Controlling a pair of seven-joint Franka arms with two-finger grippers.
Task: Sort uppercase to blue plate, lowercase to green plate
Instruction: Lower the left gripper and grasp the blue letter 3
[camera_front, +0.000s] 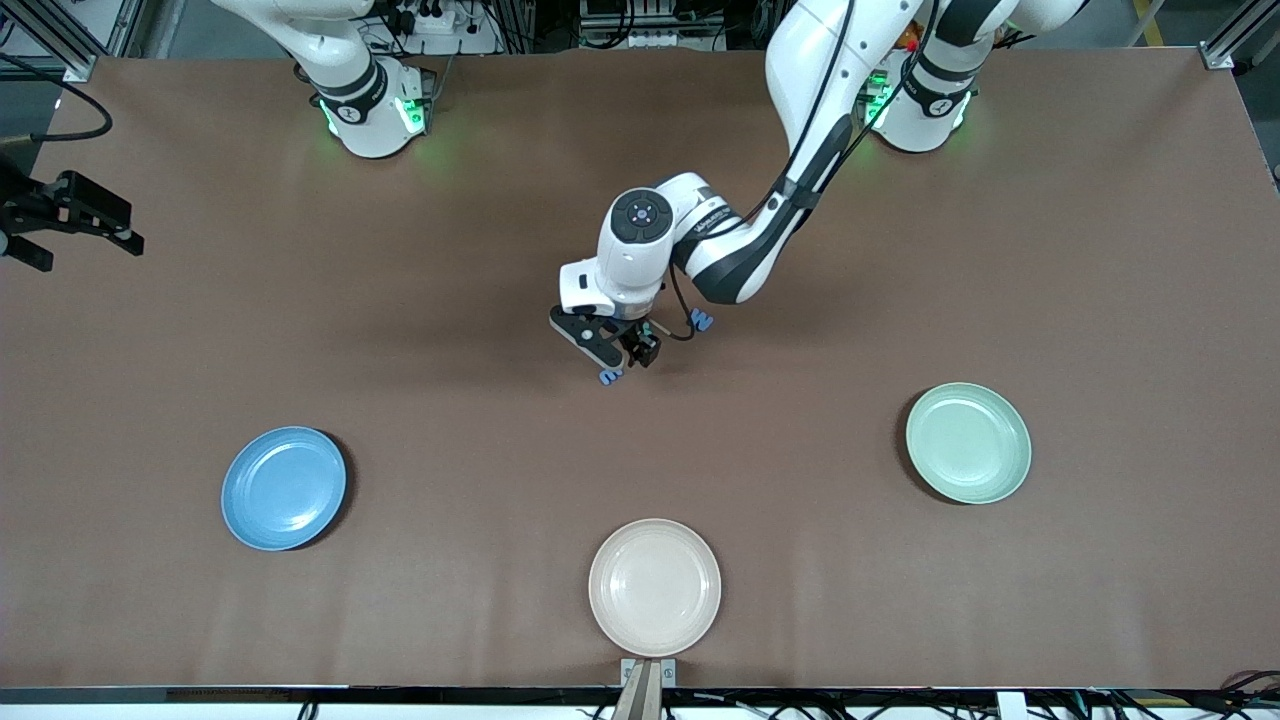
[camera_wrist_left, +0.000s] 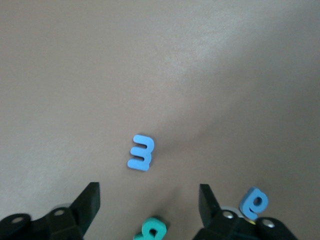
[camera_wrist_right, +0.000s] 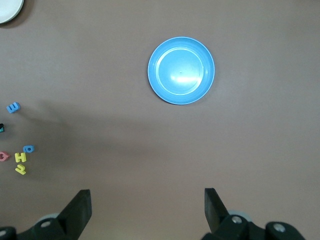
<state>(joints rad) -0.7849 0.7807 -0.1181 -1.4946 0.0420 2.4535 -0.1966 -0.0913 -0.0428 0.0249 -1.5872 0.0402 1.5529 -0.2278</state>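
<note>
My left gripper (camera_front: 622, 350) is open, low over the cluster of letters at the table's middle. In the left wrist view the teal-green R (camera_wrist_left: 151, 230) lies between its open fingers (camera_wrist_left: 90, 201), with the gripper (camera_wrist_left: 149, 202) still above it and not touching. A light blue rounded letter (camera_wrist_left: 141, 152) lies just past the fingertips, and the light blue e (camera_wrist_left: 253, 201) lies beside one finger. In the front view only two light blue letters show, one (camera_front: 610, 376) nearer the camera and one (camera_front: 702, 320) by the wrist. The blue plate (camera_front: 284, 488) and the green plate (camera_front: 968, 442) hold no letters. My right gripper (camera_front: 75, 218) waits open, high over the right arm's end of the table.
A cream-white plate (camera_front: 655, 586) sits near the front edge, between the two coloured plates. The right wrist view shows the blue plate (camera_wrist_right: 181, 70), a yellow H (camera_wrist_right: 20, 157), a thin yellow letter (camera_wrist_right: 20, 169) and a red letter (camera_wrist_right: 4, 156) at its edge.
</note>
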